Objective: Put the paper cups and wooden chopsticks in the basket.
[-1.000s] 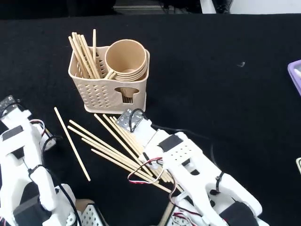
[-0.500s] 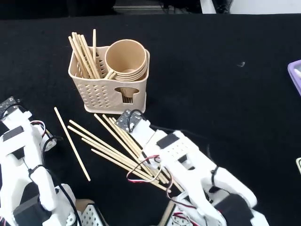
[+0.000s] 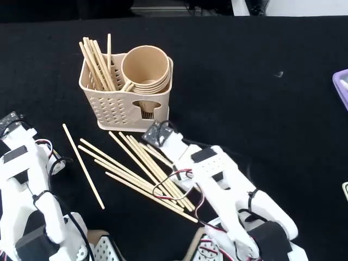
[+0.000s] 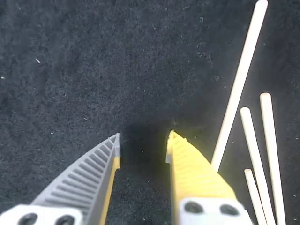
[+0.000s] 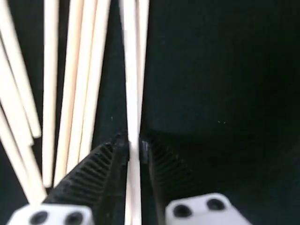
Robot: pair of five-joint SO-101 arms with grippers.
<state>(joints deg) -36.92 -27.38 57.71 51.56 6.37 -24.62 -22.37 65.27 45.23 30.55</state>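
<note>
The right end effector (image 5: 134, 144) is squeezed tight on wooden chopsticks (image 5: 130, 70) that lie on the black counter (image 3: 261, 109), just beside the basket (image 3: 122, 106). The paper cups (image 3: 145, 68) sit inside the basket. The left end effector (image 4: 143, 145) is apart, low over the counter.

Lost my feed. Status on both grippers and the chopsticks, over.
Right gripper shut on a chopstick. Left gripper open, empty. Loose chopsticks on table beside basket; paper cups inside.

High cam looked down over whole table (image 3: 272, 109); both wrist cams sat v. close, facing down at it; all 3 shared loose chopsticks (image 3: 149, 166).
</note>
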